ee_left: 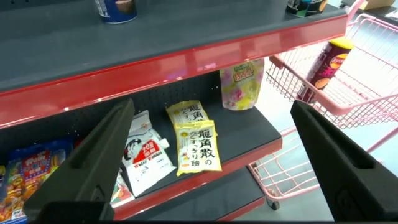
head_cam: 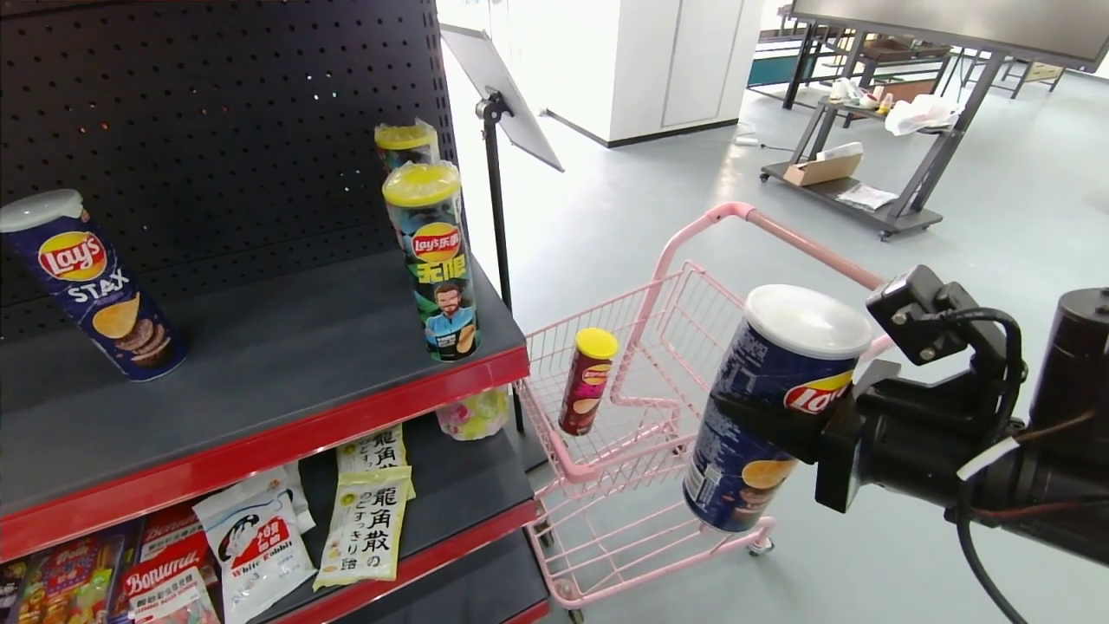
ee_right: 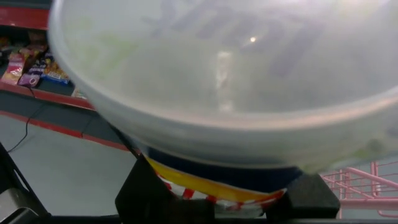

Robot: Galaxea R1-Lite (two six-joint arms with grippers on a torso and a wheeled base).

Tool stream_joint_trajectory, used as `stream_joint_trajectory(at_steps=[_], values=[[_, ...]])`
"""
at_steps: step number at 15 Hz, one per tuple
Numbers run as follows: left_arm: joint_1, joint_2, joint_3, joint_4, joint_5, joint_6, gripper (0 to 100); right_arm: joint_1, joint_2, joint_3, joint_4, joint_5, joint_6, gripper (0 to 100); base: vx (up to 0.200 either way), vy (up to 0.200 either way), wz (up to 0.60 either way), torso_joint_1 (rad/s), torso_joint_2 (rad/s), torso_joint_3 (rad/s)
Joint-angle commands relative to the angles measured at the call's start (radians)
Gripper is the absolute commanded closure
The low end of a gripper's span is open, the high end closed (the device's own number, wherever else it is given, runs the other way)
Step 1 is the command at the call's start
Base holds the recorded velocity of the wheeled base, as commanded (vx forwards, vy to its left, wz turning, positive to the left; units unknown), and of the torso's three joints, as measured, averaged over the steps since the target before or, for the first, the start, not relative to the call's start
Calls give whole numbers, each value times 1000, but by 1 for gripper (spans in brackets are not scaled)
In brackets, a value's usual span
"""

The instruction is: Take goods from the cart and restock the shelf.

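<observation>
My right gripper (head_cam: 780, 425) is shut on a dark blue chip can (head_cam: 767, 407) with a white lid, held upright and slightly tilted in the air beside the pink cart (head_cam: 658, 286). In the right wrist view the can's lid (ee_right: 236, 81) looms close, with the fingers (ee_right: 146, 193) clamped on its body. A maroon chip can (head_cam: 587, 381) with a yellow lid leans in the cart's basket. On the top shelf (head_cam: 260, 373) stand a blue can (head_cam: 95, 286) at the left and two yellow-lidded cans (head_cam: 437, 260) near the right end. My left gripper (ee_left: 205, 162) is open, facing the lower shelf.
Snack bags (head_cam: 364, 511) lie on the lower shelf (ee_left: 249, 134). A black stand with a tilted panel (head_cam: 502, 95) rises between shelf and cart. A metal rack (head_cam: 866, 165) with boxes stands far back on the open grey floor.
</observation>
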Motion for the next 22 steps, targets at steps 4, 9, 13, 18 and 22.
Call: stream_joint_trajectory(at_steps=[4, 9, 13, 18, 22], values=[[0, 1, 0, -1, 1, 0, 0, 0, 11, 5, -3, -4, 0, 100, 0, 0, 600, 12, -3, -6], [0, 1, 0, -1, 1, -2, 0, -2, -14, 35, -6, 0, 0, 100, 0, 0, 480, 3, -1, 1], [1, 1, 0, -1, 1, 0, 0, 0, -15, 48, -8, 3, 0, 100, 0, 0, 0, 0, 0, 0], [1, 1, 2, -1, 1, 0, 0, 6, -29, 73, -9, 5, 1, 100, 0, 160, 0, -2, 2, 2], [1, 1, 2, -1, 1, 0, 0, 18, -23, 68, -9, 19, 0, 100, 0, 200, 0, 4, 4, 2]])
